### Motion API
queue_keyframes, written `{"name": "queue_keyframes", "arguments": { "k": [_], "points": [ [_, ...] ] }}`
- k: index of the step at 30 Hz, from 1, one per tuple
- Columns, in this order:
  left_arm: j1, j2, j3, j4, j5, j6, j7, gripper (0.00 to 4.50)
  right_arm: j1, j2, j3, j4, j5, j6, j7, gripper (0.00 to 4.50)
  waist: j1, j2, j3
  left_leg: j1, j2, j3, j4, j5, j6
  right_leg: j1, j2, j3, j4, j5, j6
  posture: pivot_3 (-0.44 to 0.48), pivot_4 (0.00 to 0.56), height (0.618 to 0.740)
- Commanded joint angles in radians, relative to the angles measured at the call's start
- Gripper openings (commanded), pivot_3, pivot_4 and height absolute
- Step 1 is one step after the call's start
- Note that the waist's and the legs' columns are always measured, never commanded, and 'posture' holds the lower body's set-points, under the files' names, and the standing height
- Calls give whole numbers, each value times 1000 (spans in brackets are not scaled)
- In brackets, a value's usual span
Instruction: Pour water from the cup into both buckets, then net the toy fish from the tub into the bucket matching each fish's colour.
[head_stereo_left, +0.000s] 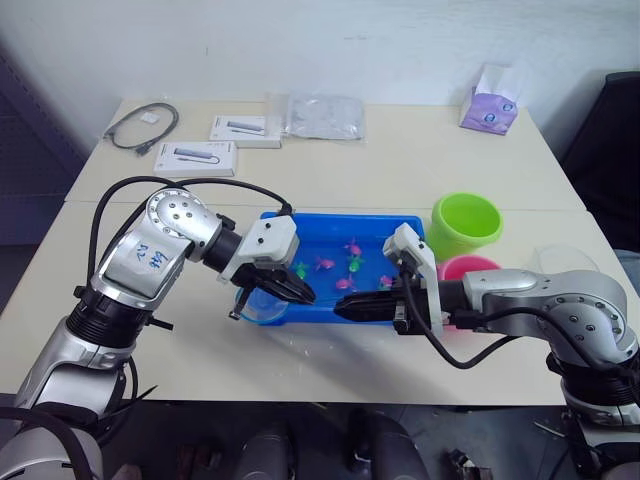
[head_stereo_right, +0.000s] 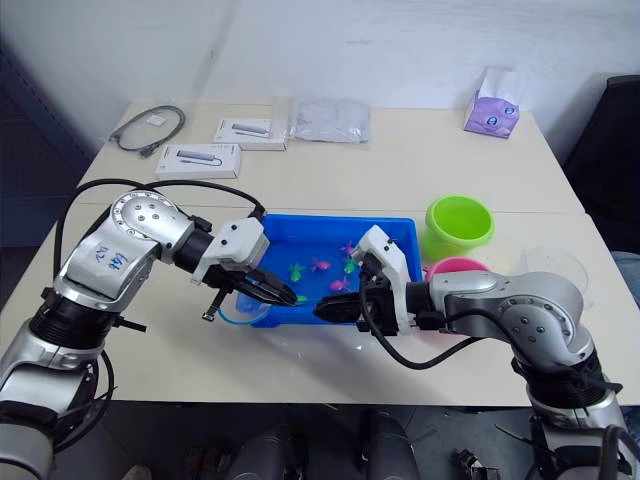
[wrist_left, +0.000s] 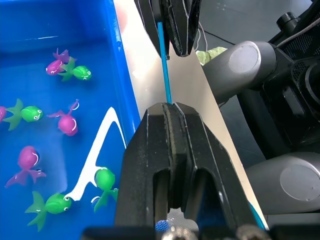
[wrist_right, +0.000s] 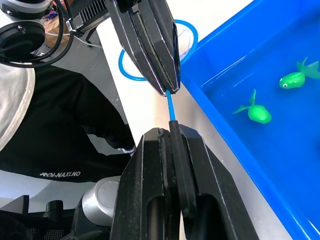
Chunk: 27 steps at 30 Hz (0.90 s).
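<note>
Pale bench (head_stereo_left: 330, 170) carrying the blue tub (head_stereo_left: 400, 222), green bucket (head_stereo_left: 466, 222) and pink bucket (head_stereo_left: 470, 267). Both tools, left tool (head_stereo_left: 296, 290) and right tool (head_stereo_left: 345, 311), are closed on the net (wrist_right: 170, 107) handle at the tub's near rim. Risk: 2 opposed grips may bend or drop the thin handle during handover, leaving the toy fish (wrist_left: 65, 122) unnetted.
</note>
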Motion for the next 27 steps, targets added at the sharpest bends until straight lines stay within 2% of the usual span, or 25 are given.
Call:
{"name": "queue_keyframes", "arguments": {
  "k": [1, 5, 9, 10, 12, 22, 25, 26, 27],
  "points": [
    [9, -2, 8, -14, -7, -10, -5, 0, 3, 0, -50, -26, 13, -29, 15, 35, 0, 0, 0, 0, 0, 0, 0, 0, 0, 0, 0, 0, 0, 0, 0, 0, 150, 740],
    [10, -7, 7, -7, -5, -20, -5, 0, 9, -10, -54, -22, 43, -10, 23, 35, 1, 0, 0, 0, 0, 0, 0, 0, 0, 0, 0, 0, 0, 0, 0, 0, 150, 740],
    [14, -10, 6, -11, -5, -18, -4, 0, 21, -4, -69, -28, 27, -25, -4, 1658, 1, 0, 0, 0, 0, 0, 1, 0, 0, 0, 0, 0, 0, 0, 0, 0, 150, 740],
    [16, -10, 6, -12, -4, -17, -4, 0, 22, -2, -72, -28, 24, -27, -9, 2235, 1, 0, 0, 0, 0, 0, 1, 0, 0, 0, 0, 0, 0, 0, 0, 0, 150, 740],
    [18, -11, 5, -14, -3, -15, -4, 0, 22, -2, -74, -27, 26, -26, -10, 3092, 1, 0, 0, 0, 0, 0, 1, 0, 0, 0, 0, 0, 0, 0, 0, 0, 150, 740],
    [17, -20, 0, -10, 5, -14, 2, 0, 5, 9, -67, 0, 40, -14, -25, 3092, 1, 0, 0, 0, 0, 0, 1, 0, 0, 0, 0, 0, 1, 0, 0, 0, 150, 740],
    [18, -22, -1, -10, 6, -16, 4, 0, 0, 14, -65, 8, 48, -7, -23, 2341, 1, 0, 0, 0, 0, 0, 1, 0, 0, 0, 0, 0, 1, 0, 0, 0, 150, 740],
    [18, -23, -1, -9, 7, -16, 6, 0, -3, 12, -63, 9, 54, -2, -16, 1749, 1, 0, 0, 0, 0, 0, 1, 0, 0, 0, 0, 0, 1, 0, 0, 0, 150, 740],
    [18, -25, 1, -6, 8, -18, 11, 0, -5, 10, -61, 9, 58, 2, -10, 1436, 1, 0, 0, 0, 0, 0, 1, 0, 0, 0, 0, 0, 1, 0, 0, 0, 150, 740]
  ]
}}
